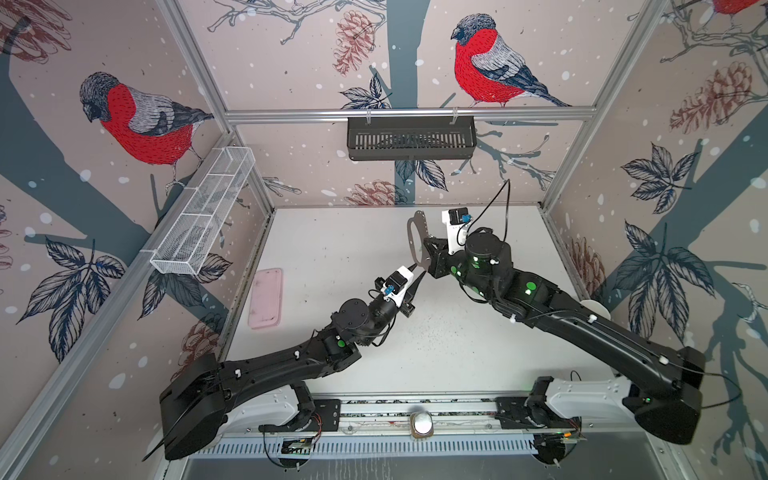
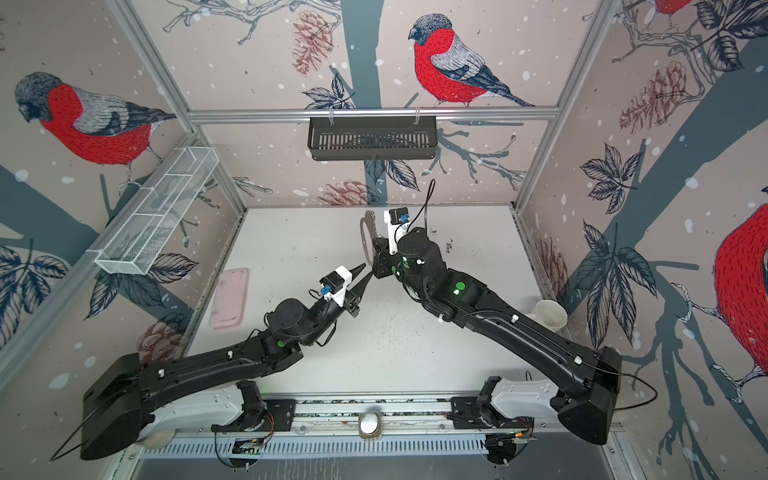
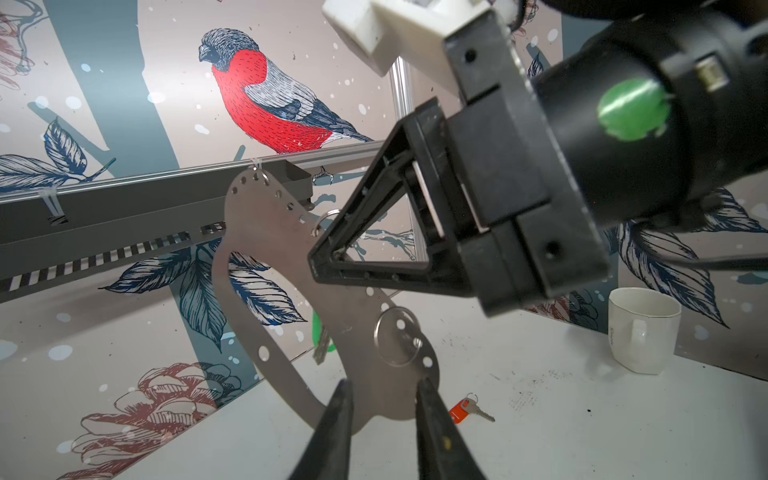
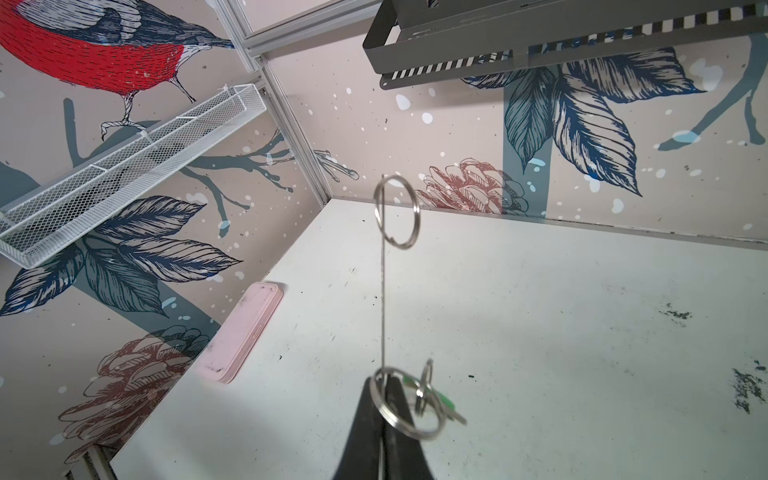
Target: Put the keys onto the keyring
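R gripper (image 4: pixel 382 411) is clamped on the keyring (image 3: pixel 286 232), holding the plate up in the air, standing on edge, well off the table (image 3: pixel 582 415). The green-tag key (image 4: pixel 444 401) hangs from a small ring on it, so that one looks done imo. L gripper (image 3: pixel 383 382) has its jaws apart with nothing in them, tips right at the plate's bottom lobe, one on each side. The red-tag key (image 3: pixel 467 409) lies flat on the table, past the plate as seen from the L side and prob under the R wrist. Can't spot it in both top views tbh. L is the free hand, so I'd guess it closes on the plate's bottom lobe to take it over, then R lets go.
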You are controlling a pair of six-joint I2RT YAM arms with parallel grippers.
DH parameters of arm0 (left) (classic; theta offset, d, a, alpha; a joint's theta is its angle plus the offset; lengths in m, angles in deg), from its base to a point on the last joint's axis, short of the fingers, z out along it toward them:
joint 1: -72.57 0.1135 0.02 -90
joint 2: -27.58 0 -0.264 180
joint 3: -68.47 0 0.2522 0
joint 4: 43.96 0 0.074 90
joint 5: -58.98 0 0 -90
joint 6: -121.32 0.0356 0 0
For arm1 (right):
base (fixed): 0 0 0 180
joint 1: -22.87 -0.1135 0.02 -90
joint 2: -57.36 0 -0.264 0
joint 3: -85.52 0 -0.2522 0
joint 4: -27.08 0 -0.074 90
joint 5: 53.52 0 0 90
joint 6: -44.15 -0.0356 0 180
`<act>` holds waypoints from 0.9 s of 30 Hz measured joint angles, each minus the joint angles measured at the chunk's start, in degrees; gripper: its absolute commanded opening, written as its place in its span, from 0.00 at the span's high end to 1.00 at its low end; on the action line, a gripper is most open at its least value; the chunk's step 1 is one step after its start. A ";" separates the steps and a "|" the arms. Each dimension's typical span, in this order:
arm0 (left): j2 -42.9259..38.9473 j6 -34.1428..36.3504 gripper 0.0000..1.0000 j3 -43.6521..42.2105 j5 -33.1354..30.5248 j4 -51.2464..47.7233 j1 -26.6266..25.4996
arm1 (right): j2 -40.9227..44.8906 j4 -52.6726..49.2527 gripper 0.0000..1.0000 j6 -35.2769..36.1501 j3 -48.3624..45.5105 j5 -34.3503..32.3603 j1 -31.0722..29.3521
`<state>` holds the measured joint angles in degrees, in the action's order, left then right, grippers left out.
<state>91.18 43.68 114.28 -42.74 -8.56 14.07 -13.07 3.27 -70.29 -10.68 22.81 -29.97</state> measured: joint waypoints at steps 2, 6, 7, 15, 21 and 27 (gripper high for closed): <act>-0.13 -0.15 0.66 0.24 1.33 -0.28 0.09 | 0.00 0.02 1.00 0.02 -0.02 0.31 0.00; -0.13 -0.59 0.63 1.36 3.04 -1.20 0.22 | 0.28 0.24 1.00 0.04 -0.59 1.51 -0.07; -0.11 -0.72 0.63 1.62 3.28 -1.60 0.28 | 0.42 0.26 1.00 0.04 -0.74 1.55 -0.13; 0.35 -2.95 0.62 3.02 5.64 -3.65 1.86 | 1.46 2.27 1.00 0.50 -1.95 3.80 -0.52; 0.35 -4.44 0.61 3.10 6.21 -4.20 3.37 | 1.73 3.48 1.00 0.87 -2.25 5.05 -1.03; 0.35 -5.09 0.68 3.23 7.52 -4.50 3.91 | 1.79 4.07 1.00 1.95 -2.45 5.68 -1.29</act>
<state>91.53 38.59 117.52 -35.23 -13.06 17.98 -11.28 7.34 -68.35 -13.13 28.49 -31.26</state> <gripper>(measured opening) 0.348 0.057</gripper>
